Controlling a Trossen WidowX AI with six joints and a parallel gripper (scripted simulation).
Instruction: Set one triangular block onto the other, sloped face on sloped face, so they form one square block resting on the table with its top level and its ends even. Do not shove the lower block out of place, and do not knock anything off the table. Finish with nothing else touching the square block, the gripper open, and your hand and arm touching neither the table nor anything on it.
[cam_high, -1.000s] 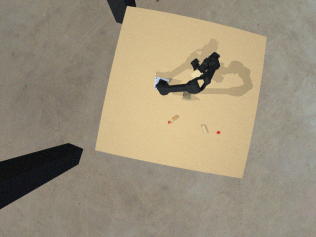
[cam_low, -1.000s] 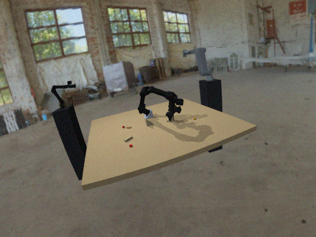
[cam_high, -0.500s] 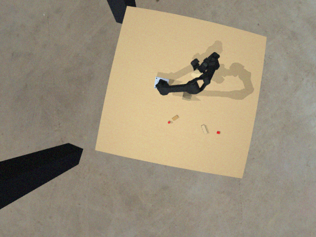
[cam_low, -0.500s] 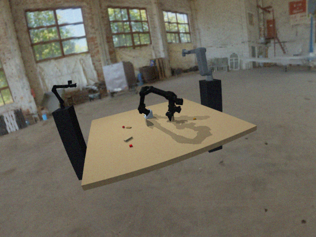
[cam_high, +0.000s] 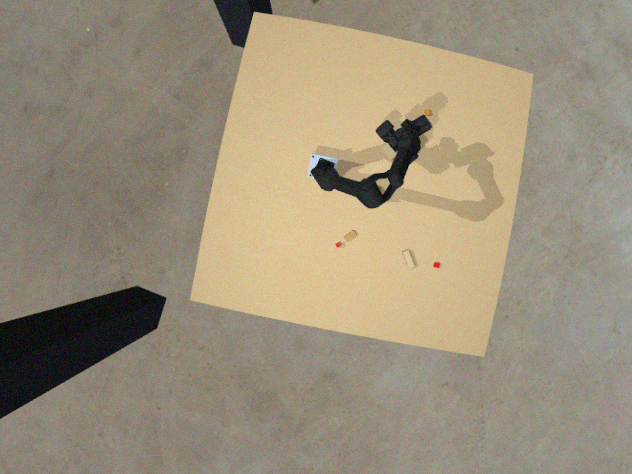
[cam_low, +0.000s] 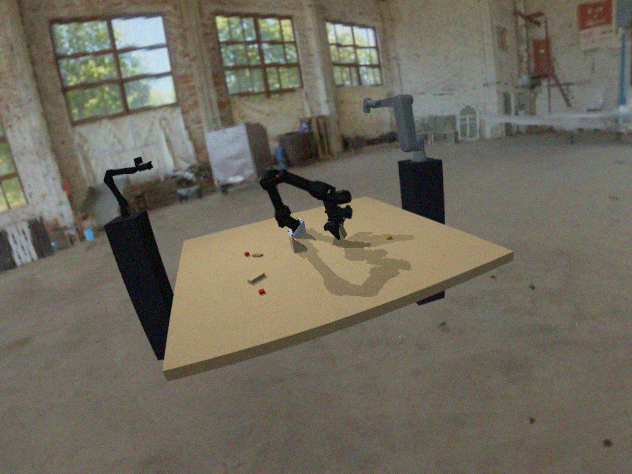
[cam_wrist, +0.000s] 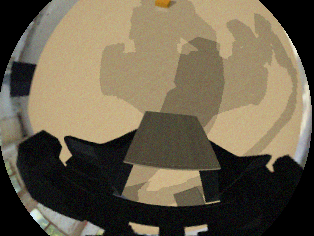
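Note:
My gripper (cam_low: 339, 233) (cam_wrist: 168, 132) is shut on a triangular block (cam_high: 389, 152) (cam_wrist: 172, 137), whose broad grey-brown face shows between the fingers in the wrist view. In the top view the arm covers most of this block. The hand is low over the table; the gap beneath the held block is not clear. The other triangular block (cam_high: 409, 258) (cam_low: 256, 278), also grey-brown, stands on the table near the arm's base, under the arm in the top view. The two triangular blocks are apart.
A red cube (cam_high: 436, 264) (cam_low: 261, 291) lies beside a pale long block. Another red cube (cam_high: 337, 244) (cam_low: 246, 253) lies by a tan block (cam_high: 350, 235) (cam_low: 257, 254). An orange block (cam_high: 427, 112) (cam_low: 389, 237) (cam_wrist: 163, 3) lies beyond the hand. The arm's shadows cross the table.

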